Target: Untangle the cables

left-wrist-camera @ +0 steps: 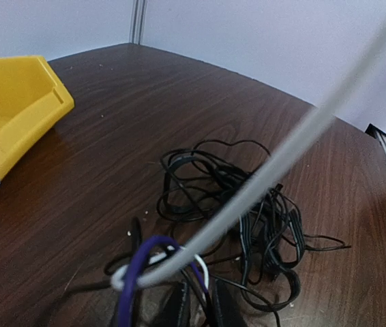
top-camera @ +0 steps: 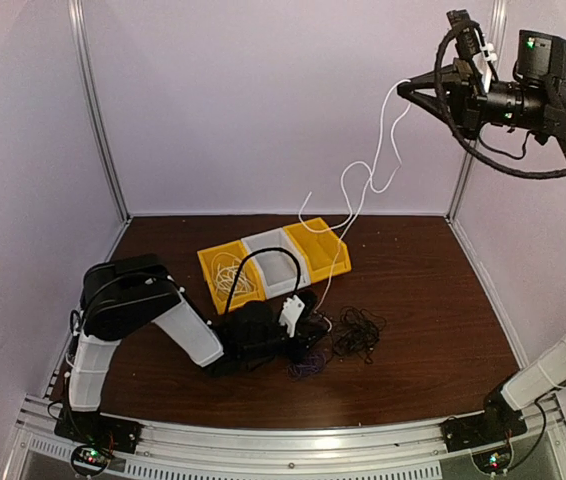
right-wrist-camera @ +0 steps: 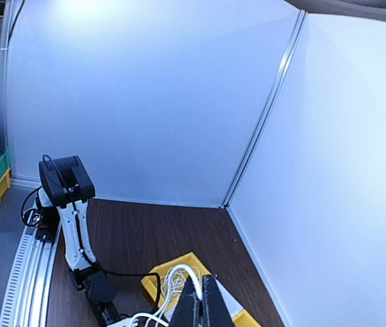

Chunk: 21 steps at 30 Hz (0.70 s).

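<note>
The fingers of your right gripper (top-camera: 404, 90) are pinched shut on the white cable (top-camera: 361, 172), high at two o'clock; draw upward slowly. Your left gripper (top-camera: 303, 330) sits low by the purple cable (left-wrist-camera: 133, 276) (whether its jaws grip, I cannot tell), so pin there while the white strand slips free of the black tangle (top-camera: 356, 335) at its three o'clock.

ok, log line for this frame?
right gripper: shut on white cable, held high | left gripper: low at tangle, jaws unclear
</note>
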{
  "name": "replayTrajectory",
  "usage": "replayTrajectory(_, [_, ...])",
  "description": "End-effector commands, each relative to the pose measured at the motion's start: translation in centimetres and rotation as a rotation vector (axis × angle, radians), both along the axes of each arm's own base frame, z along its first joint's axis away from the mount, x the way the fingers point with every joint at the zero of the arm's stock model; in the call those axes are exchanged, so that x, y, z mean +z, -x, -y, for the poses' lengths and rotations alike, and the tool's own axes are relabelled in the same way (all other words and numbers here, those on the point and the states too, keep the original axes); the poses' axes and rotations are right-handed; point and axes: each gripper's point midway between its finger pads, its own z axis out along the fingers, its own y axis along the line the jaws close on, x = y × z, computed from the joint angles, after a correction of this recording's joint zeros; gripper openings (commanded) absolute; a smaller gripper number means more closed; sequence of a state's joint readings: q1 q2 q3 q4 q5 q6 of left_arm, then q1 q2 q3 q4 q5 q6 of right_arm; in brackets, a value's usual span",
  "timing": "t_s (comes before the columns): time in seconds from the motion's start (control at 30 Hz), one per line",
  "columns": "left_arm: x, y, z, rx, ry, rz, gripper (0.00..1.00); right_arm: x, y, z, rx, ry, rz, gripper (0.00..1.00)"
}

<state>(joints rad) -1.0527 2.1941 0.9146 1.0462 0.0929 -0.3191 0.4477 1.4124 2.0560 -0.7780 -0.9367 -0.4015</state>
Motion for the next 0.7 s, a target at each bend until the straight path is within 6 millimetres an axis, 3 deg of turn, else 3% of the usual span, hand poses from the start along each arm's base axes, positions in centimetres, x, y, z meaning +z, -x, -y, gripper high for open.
replayTrajectory(0.0, [1.2, -0.5, 0.6, 0.001, 0.074, 0.005, 0.13, 3.2, 0.4, -0.1, 0.051, -0.081, -0.01, 0.0])
replayTrajectory(0.2, [0.5, -0.6, 0.1, 0.021, 0.045, -0.016, 0.09, 6.3, 0.2, 0.4, 0.076, -0.147, 0.036, 0.0])
replayTrajectory(0.33, [-1.3, -0.5, 0.0, 0.02, 0.004, -0.035, 0.06, 12.3, 0.9, 4.5, 0.147, -0.272, 0.081, 0.0])
replayTrajectory(0.47, [-3.2, -0.4, -0.3, 0.024, -0.026, -0.061, 0.07, 15.8, 3.7, 8.1, 0.227, -0.342, 0.151, 0.0])
replayTrajectory(0.53, [-3.1, -0.2, -0.7, 0.026, -0.015, -0.063, 0.07, 16.1, 4.1, 9.1, 0.223, -0.352, 0.174, 0.0])
replayTrajectory(0.67, [-2.9, -0.4, -1.5, 0.054, -0.032, -0.058, 0.07, 14.5, 1.1, 9.6, 0.147, -0.336, 0.11, 0.0])
